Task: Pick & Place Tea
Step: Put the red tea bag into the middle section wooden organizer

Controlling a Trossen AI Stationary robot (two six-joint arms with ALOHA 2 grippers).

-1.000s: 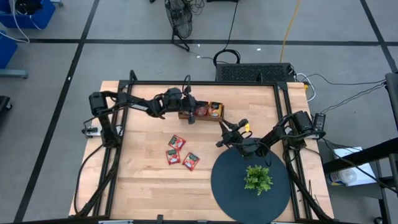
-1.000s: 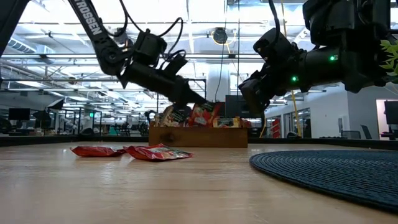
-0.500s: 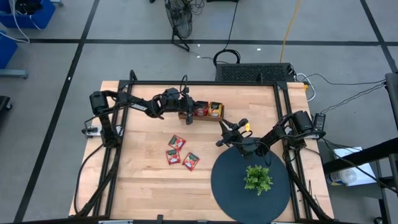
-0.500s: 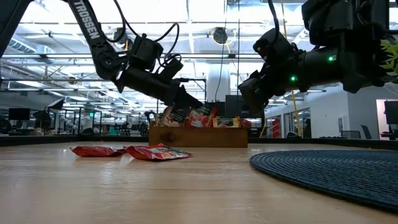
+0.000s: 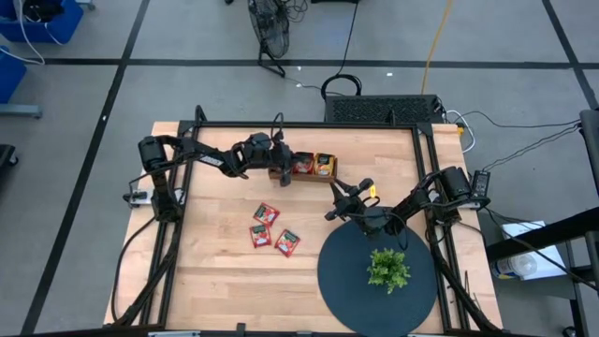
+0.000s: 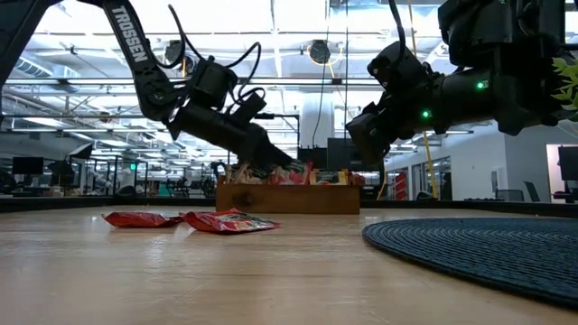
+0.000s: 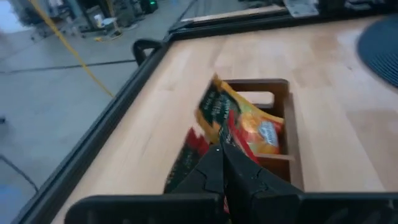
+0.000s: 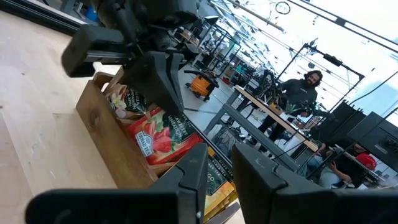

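Observation:
The brown wooden tray [image 5: 314,167] stands near the table's far edge, with red and orange tea sachets [image 7: 239,121] standing in it. My left gripper [image 5: 282,171] is over the tray's left end, fingers shut [image 7: 219,154], slanting down onto those sachets [image 6: 287,171]. Three red sachets [image 5: 266,213], [image 5: 259,235], [image 5: 286,242] lie flat on the table's middle. My right gripper [image 5: 334,200] hovers open [image 8: 221,163] to the right of the tray, above the table, touching nothing. My left gripper has its shut fingertips [image 8: 176,102] against the upper part of a red sachet [image 8: 155,134] standing in the tray. It comes slanting down from the table's left side. The sachet leans in its compartment. Whether an edge is pinched between the fingers cannot be told.
A dark round mat [image 5: 348,281] with a small green plant [image 5: 387,269] on it fills the table's near right part, just under the right arm. Bare wood lies left of and in front of the loose sachets. People and benches show in the room beyond.
My left gripper, still shut, has sunk a little over the tray's left end. The red sachets that stood well above the tray's rim now sit lower in it. The right arm has kept still.

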